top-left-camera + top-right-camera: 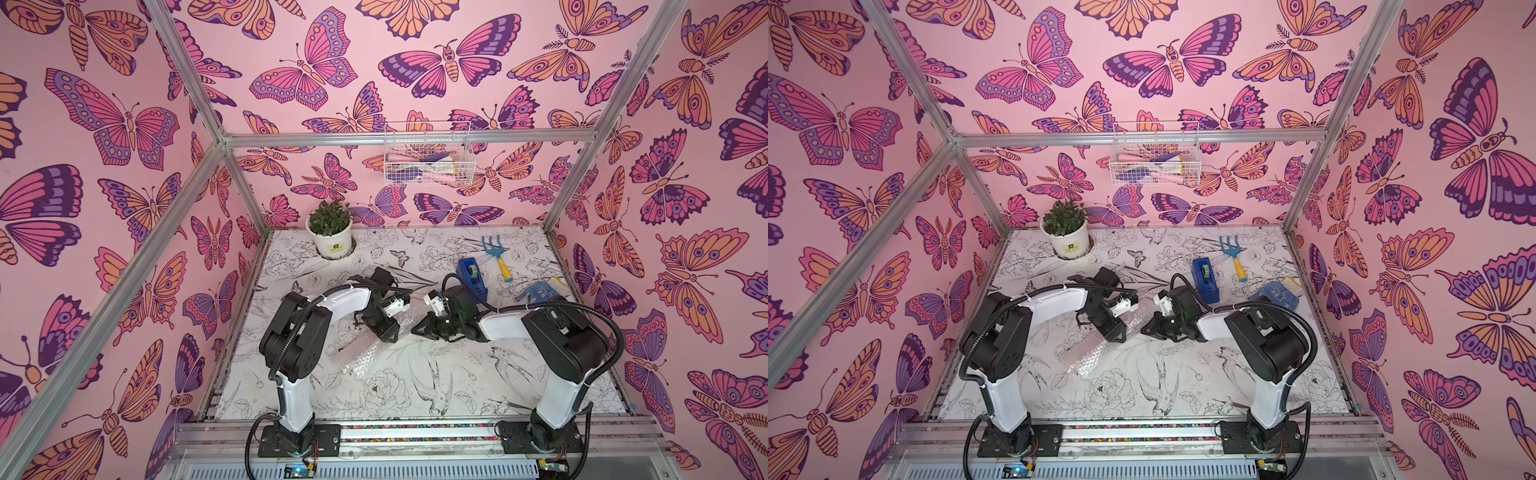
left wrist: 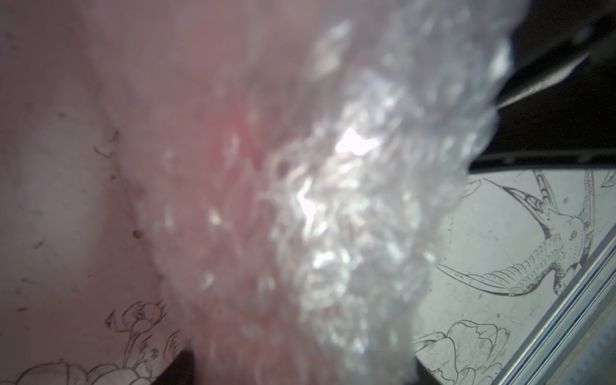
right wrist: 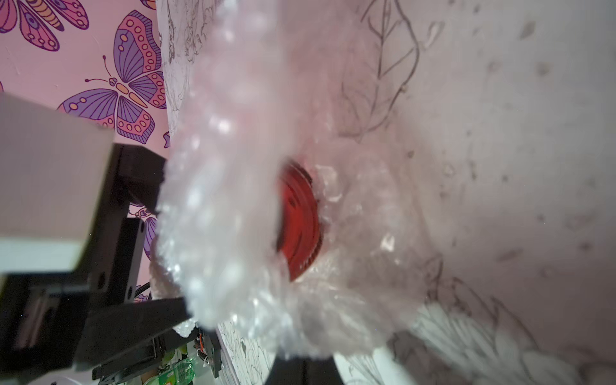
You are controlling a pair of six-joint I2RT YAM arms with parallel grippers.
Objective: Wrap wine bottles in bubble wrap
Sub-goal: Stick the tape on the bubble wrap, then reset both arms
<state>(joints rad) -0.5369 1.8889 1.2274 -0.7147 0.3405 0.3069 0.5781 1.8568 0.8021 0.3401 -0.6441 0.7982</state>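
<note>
Left end effector [image 1: 384, 331] around bubble wrap [image 1: 356, 353]

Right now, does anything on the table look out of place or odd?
The bubble wrap roll lies slanted with one end gaping: the bottle shows bare red inside it in the right wrist view. No spill or damage visible.

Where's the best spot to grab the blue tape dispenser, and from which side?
Probably across the two long flat sides of the blue tape dispenser, about mid-length, coming straight down from above. It stands upright on the table, long and narrow, so those sides give parallel faces.
</note>
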